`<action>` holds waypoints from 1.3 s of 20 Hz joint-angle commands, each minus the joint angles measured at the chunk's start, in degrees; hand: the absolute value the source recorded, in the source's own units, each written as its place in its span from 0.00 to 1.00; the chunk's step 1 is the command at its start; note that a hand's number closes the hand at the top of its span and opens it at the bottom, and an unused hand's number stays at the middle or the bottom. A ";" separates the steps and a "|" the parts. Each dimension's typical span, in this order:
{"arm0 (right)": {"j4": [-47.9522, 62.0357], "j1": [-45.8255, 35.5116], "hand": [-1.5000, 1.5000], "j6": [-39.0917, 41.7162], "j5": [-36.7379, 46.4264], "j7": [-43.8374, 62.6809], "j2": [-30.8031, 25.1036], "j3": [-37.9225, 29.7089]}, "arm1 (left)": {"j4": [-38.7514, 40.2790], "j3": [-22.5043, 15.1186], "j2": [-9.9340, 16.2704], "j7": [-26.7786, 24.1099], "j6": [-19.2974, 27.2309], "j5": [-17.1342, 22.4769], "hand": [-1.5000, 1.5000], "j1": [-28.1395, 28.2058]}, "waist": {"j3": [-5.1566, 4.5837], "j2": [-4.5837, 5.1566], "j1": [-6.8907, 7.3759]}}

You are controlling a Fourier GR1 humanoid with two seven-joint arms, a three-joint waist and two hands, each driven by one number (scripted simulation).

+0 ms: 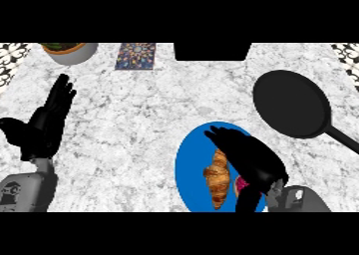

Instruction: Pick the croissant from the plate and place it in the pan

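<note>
Marbled white surface (138, 134). Golden, flaky croissant (218, 177) on blue round plate (188, 164), just left of right hand (249, 154), fingers straight over it. Black round pan (291, 102) apart, upper right. Left hand (46, 119) open, resting.

Lighting: bright, even, diffuse; source direction unclear. Shadows: none distinct on the marble counter (153, 124). Glare: none. Black hands and pan show little surface detail.

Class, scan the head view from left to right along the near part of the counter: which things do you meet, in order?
Left robot hand, resting open with fingers up → blue plate → croissant on that plate → right robot hand over the plate's right side → black pan, its handle running to the right edge.
</note>
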 commanded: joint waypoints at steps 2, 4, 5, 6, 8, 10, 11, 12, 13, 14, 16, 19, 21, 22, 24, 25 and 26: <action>2.42 -0.94 0.00 2.06 4.71 2.46 2.81 1.74 | -2.14 0.25 0.03 2.09 0.12 -0.47 0.50 -0.59 | 0.00 -0.02 0.01; 4.65 -0.99 0.00 2.95 4.86 0.43 2.27 0.15 | 2.32 0.92 -0.22 -2.04 -1.38 -0.09 0.50 0.15 | -0.01 0.03 -0.03; -0.06 -1.70 0.00 8.00 2.05 2.06 1.07 -2.91 | -1.27 1.30 0.35 3.42 0.09 -0.11 0.50 -1.97 | -0.01 -0.03 -0.09; 2.98 -2.60 0.00 5.64 4.49 3.55 6.03 -0.50 | 4.10 0.98 -0.76 -0.39 0.38 -1.23 0.50 -4.32 | -0.01 0.03 -0.13; 5.24 0.09 0.00 2.09 6.62 -2.51 3.79 -0.72 | -0.26 -0.02 -1.24 2.68 0.22 -1.32 0.50 -1.61 | 0.00 0.01 -0.04; 13.30 -2.57 0.00 -1.76 9.50 -3.67 6.32 1.10 | 1.55 -0.06 -1.61 1.04 0.11 -1.39 0.50 -2.77 | 0.00 0.08 0.10; 9.36 1.68 0.00 -0.69 9.99 -4.23 3.88 1.87 | -0.51 0.46 -1.25 0.42 0.19 -1.56 0.50 -0.64 | 0.00 0.01 -0.01; 10.95 -0.75 0.00 -0.83 11.26 -2.45 6.46 2.46 | -0.37 1.98 0.72 -1.13 -3.20 0.44 0.50 1.45 | 0.00 0.02 0.12; 10.23 0.97 0.00 -0.12 10.53 -6.15 3.38 0.43 | -3.38 0.52 -1.45 3.49 -0.13 -0.59 0.50 -0.52 | 0.00 0.00 0.00; 10.95 2.33 0.00 -1.92 12.76 -5.48 4.46 3.03 | -1.68 -0.24 -2.24 0.77 0.55 -2.19 0.50 0.68 | 0.00 0.01 -0.03; 12.19 -0.51 0.00 1.38 12.77 -4.47 5.55 0.28 | 1.06 0.49 -1.76 1.18 -0.30 -1.71 0.50 -2.21 | 0.00 0.03 -0.07; 15.47 -2.04 0.00 1.74 12.64 -6.38 6.44 -1.15 | 6.19 3.42 0.73 -0.19 -1.62 -0.88 0.50 -6.35 | -0.01 0.07 -0.15; 14.19 -1.47 0.00 3.91 13.97 -4.79 7.61 -0.60 | -0.31 1.92 -0.48 1.21 -2.03 -0.72 0.50 -1.01 | -0.01 0.00 -0.01; 21.84 -3.53 0.00 -0.22 14.70 -8.99 7.49 -0.70 | 2.69 0.42 -2.61 -0.51 -0.09 -2.26 0.50 -2.85 | 0.00 0.08 0.04; 19.57 -1.35 0.00 0.62 15.13 -8.78 8.53 -0.39 | -2.67 1.79 -0.59 2.59 -2.15 -0.49 0.50 -0.54 | 0.00 0.01 0.07; 21.09 -2.63 0.00 1.42 14.42 -9.57 8.44 -2.43 | 3.53 1.97 -1.60 -1.59 -0.28 -2.33 0.50 -3.16 | 0.00 0.06 -0.07; 18.38 0.34 1.00 1.51 15.42 -10.29 7.79 0.77 | 2.40 2.42 -0.46 0.15 -2.55 -0.69 0.50 -2.47 | 0.00 0.02 -0.09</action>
